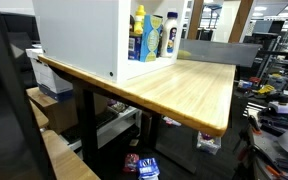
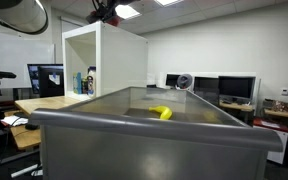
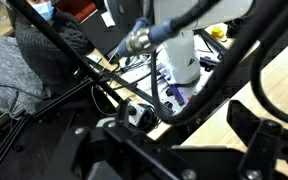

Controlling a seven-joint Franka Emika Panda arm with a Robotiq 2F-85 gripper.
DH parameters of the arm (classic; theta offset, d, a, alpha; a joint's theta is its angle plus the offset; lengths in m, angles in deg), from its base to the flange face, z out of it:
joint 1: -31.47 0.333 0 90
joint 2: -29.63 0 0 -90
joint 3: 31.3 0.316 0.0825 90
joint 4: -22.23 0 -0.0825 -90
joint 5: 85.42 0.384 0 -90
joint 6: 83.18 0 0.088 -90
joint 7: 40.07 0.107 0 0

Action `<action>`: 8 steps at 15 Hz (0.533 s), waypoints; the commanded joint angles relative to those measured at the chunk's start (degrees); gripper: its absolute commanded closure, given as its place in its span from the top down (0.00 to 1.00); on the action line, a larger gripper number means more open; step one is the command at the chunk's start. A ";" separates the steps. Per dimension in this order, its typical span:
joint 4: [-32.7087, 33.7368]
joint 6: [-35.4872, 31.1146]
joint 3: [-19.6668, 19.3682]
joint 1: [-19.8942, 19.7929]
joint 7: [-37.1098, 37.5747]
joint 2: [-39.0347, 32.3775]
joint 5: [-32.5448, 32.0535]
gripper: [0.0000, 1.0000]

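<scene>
Grey bin (image 2: 134, 150) with a yellow item (image 2: 161, 113) in front of the white cabinet (image 2: 124, 60); gripper (image 2: 106, 14), jaws wide and empty, about level with the top of that cabinet, the nearest thing to it: lower your arm slowly, clear of its top edge and the bottles (image 1: 149, 38) inside.

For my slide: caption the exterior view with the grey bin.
Yellow object inside grey bin, white cabinet and monitors behind.
</scene>
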 commanded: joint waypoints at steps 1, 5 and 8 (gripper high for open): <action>-7.49 0.00 -1.02 -1.63 -3.80 4.10 0.93 1.00; -15.15 0.01 -0.75 -2.53 -6.24 7.48 3.11 1.00; -21.37 -0.61 0.89 -3.50 -5.75 10.65 4.46 1.00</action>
